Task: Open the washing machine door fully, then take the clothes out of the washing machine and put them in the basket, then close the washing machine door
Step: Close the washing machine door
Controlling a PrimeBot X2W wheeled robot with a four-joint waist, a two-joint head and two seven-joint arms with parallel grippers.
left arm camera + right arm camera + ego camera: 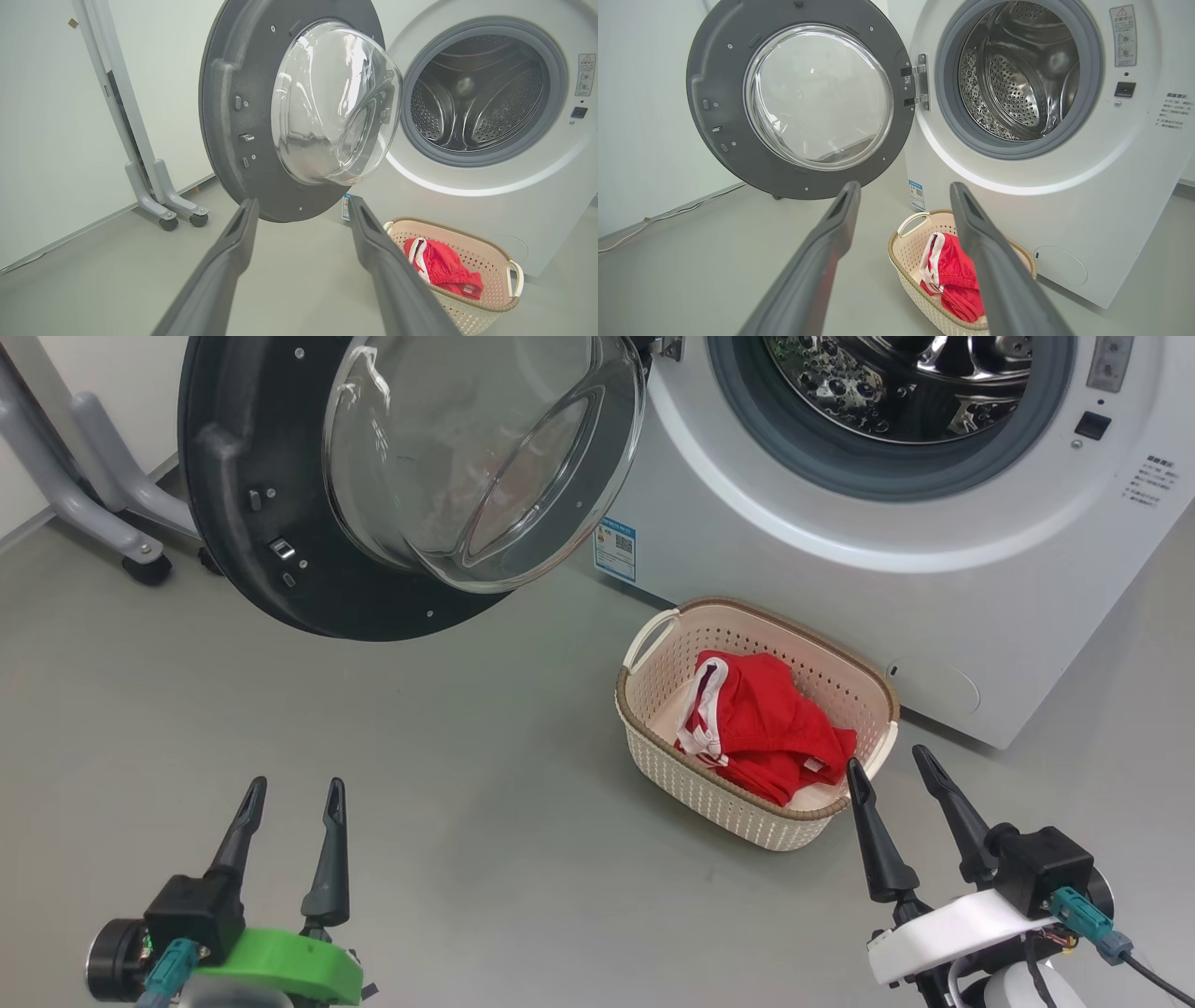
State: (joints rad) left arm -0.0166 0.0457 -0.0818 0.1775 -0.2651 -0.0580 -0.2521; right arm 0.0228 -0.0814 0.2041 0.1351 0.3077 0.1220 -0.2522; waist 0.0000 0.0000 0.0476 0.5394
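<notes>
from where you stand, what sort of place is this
Probably a laundry room or corner: a big white front-loading washing machine, its round black-rimmed glass door open, and a cream perforated plastic basket holding red clothes on a grey floor.

Bright even light, soft shadows

red white-striped clothes (761,728), cream perforated basket (691,782) with brown rim, white washing machine (934,588)

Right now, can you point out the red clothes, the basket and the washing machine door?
the clothes (761,723), head view, middle of the red heap
the basket (691,789), head view, near perforated wall
the washing machine door (721,70), right wrist view, dark rim left of the glass
</notes>
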